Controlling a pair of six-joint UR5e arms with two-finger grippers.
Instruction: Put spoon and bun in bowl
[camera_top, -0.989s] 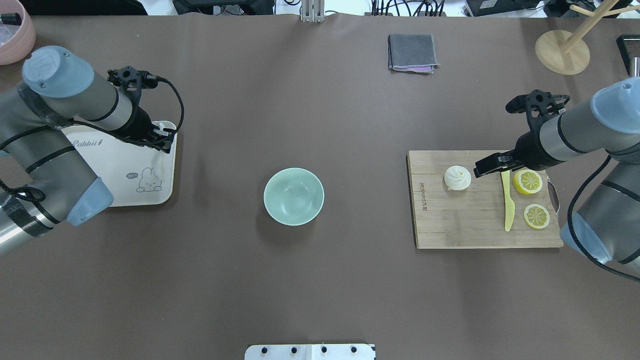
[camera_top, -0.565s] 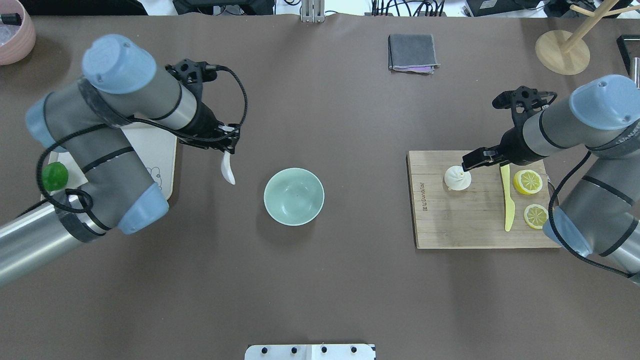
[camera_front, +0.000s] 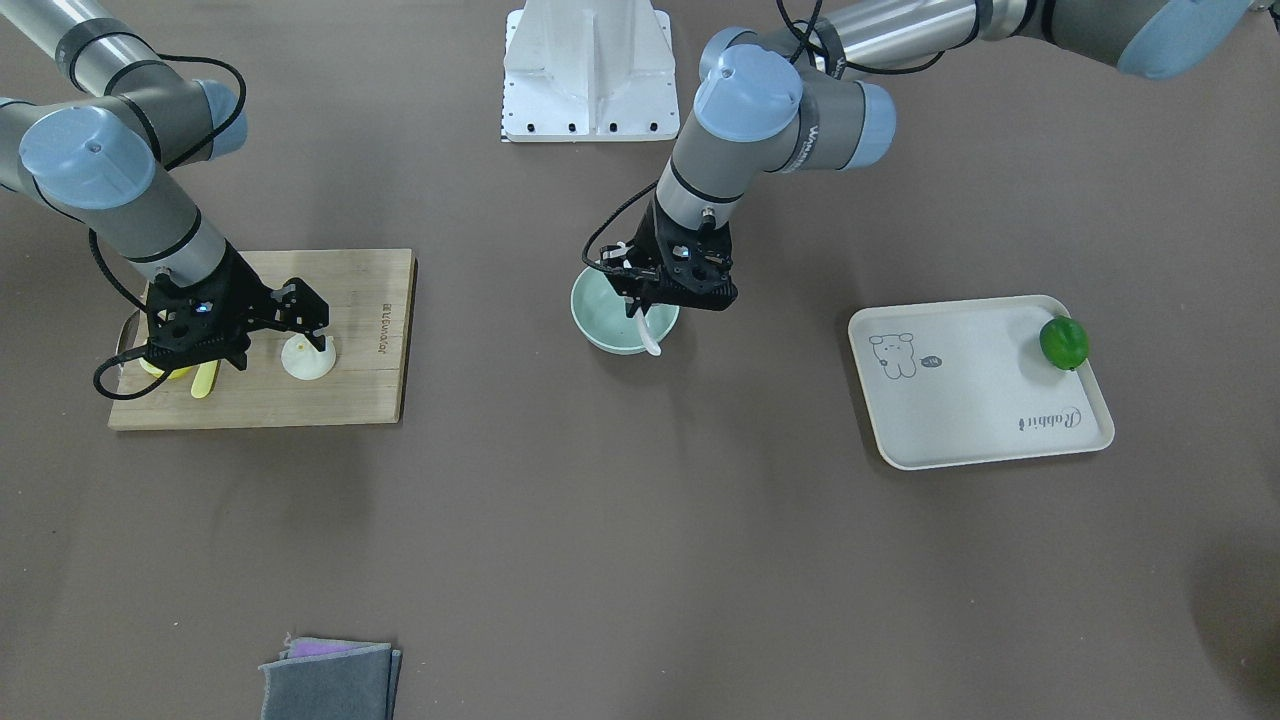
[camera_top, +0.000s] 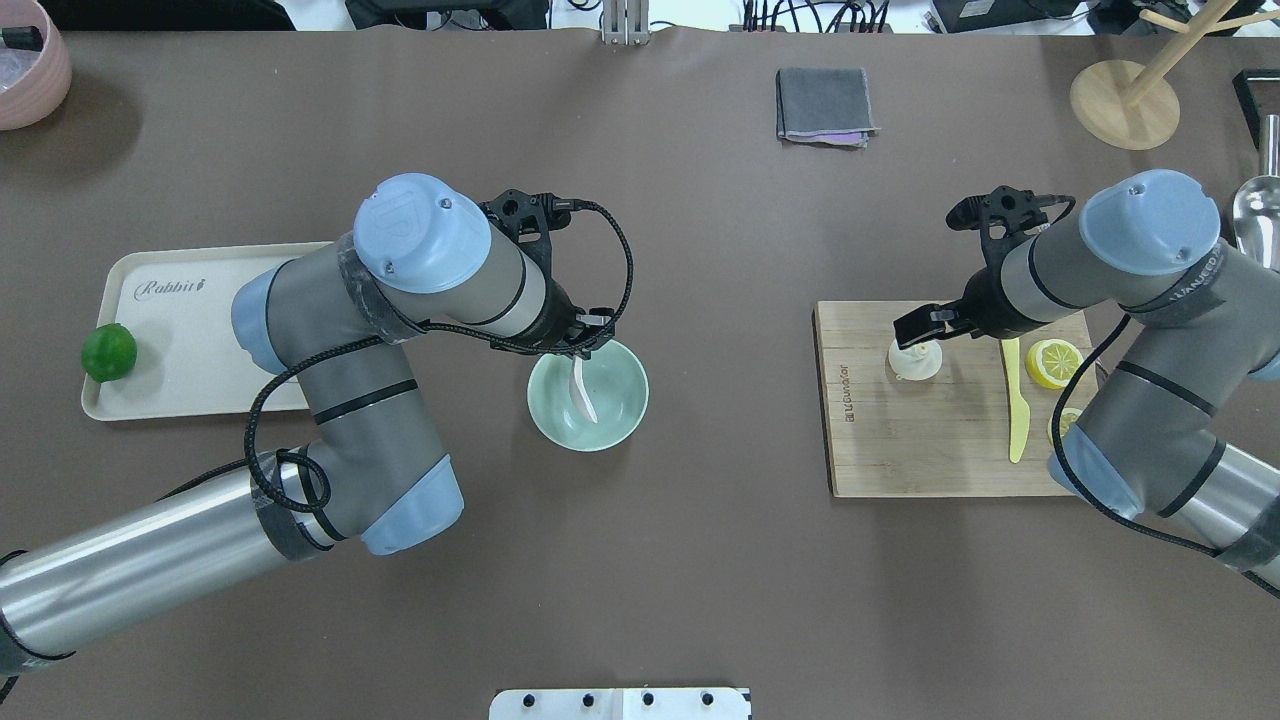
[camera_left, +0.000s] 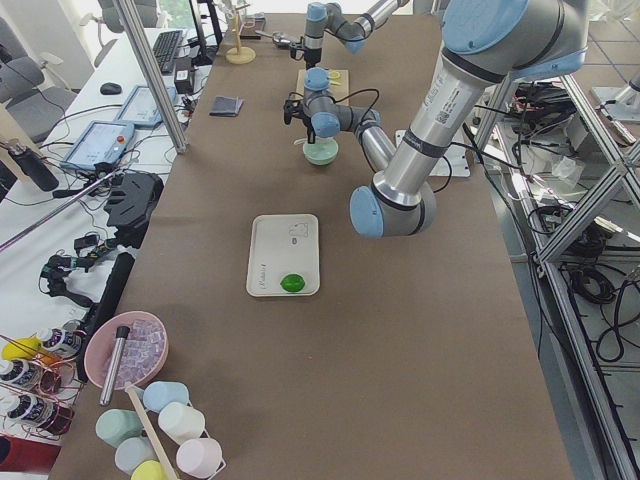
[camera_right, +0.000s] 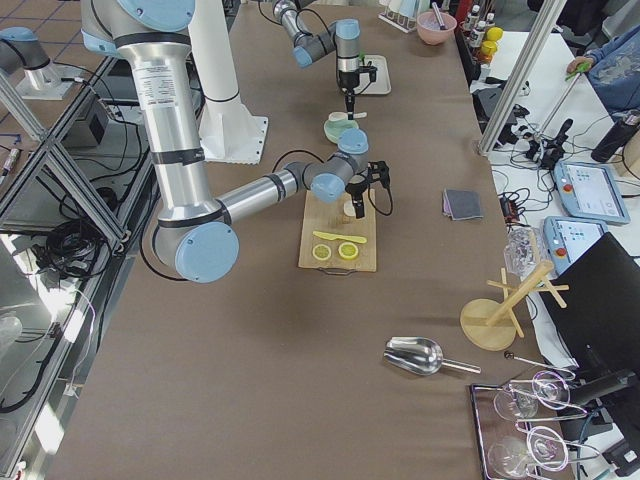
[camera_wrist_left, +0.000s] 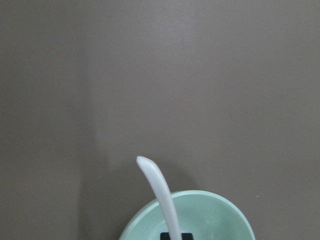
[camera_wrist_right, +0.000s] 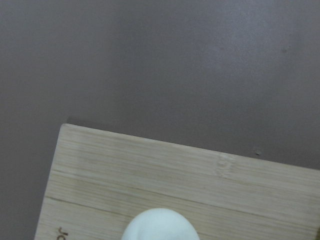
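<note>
My left gripper (camera_top: 588, 338) is shut on the white spoon (camera_top: 582, 392) by its handle and holds it over the mint-green bowl (camera_top: 620, 425), scoop hanging down inside. In the front view the left gripper (camera_front: 645, 300) hangs over the bowl (camera_front: 600, 320) and the spoon (camera_front: 647, 333) reaches its near rim. The left wrist view shows the spoon (camera_wrist_left: 160, 190) and the bowl (camera_wrist_left: 220, 215). The white bun (camera_top: 918, 362) sits on the wooden cutting board (camera_top: 930, 450). My right gripper (camera_top: 920, 328) is open just over the bun (camera_front: 308, 360); its fingers (camera_front: 318, 322) straddle the top. The bun also shows in the right wrist view (camera_wrist_right: 160, 225).
A yellow-green knife (camera_top: 1016, 420) and lemon slices (camera_top: 1060, 362) lie on the board to the bun's right. A white tray (camera_top: 190, 330) with a lime (camera_top: 108, 352) lies at the left. A grey cloth (camera_top: 825, 103), wooden stand (camera_top: 1125, 100) and pink bowl (camera_top: 25, 60) stand at the back.
My left arm has swung right from the tray with the spoon and now holds it over the bowl. My right gripper has moved left and come over the bun.
</note>
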